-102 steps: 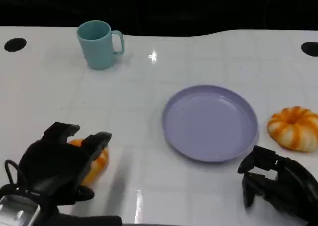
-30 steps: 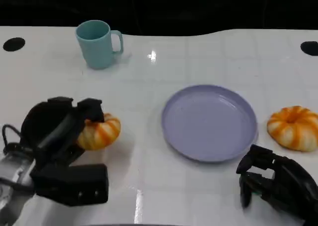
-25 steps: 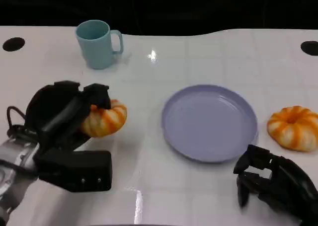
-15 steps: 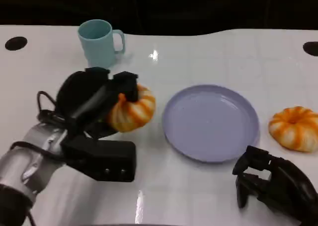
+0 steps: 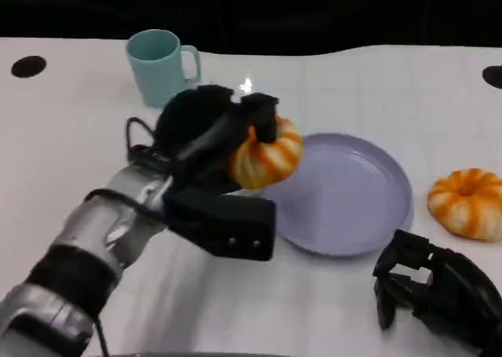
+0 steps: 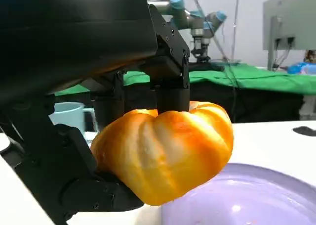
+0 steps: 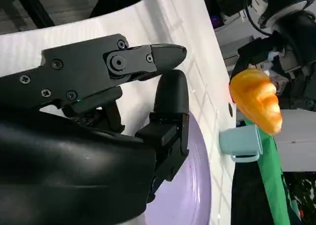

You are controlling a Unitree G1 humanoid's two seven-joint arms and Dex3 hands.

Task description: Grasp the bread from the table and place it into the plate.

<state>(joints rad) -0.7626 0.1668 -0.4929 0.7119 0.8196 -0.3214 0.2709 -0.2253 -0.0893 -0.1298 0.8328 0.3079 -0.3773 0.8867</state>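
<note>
**Left hand holds the bread at the plate's edge**

The left hand (image 5: 205, 129) grips an orange-and-white striped, ring-shaped bread (image 5: 265, 154) and holds it up off the white worktop (image 5: 78, 161), over the near-left rim of the lavender plate (image 5: 357, 196). In the left wrist view the black fingers (image 6: 168, 81) press down on the top of the bread (image 6: 165, 156) while the lower part of the hand cradles it from beneath, and the plate (image 6: 256, 200) lies just under and beyond it; the bread does not touch the plate's surface there. The silver left forearm (image 5: 94, 239) stretches diagonally from the lower left of the head view toward the plate.

The right hand (image 5: 427, 290) rests low near the front edge of the worktop, just in front of the plate's right side, its fingers curled inward with nothing in them. The right wrist view shows those fingers (image 7: 148, 59) bent over the worktop, with the plate (image 7: 190, 195) beyond them and the lifted bread (image 7: 256, 99) farther off.

A second striped bread (image 5: 468, 202) lies on the worktop just to the right of the plate, apart from it. A teal mug (image 5: 161, 65) stands upright toward the far left, well behind the left hand, its handle turned to the right.
</note>
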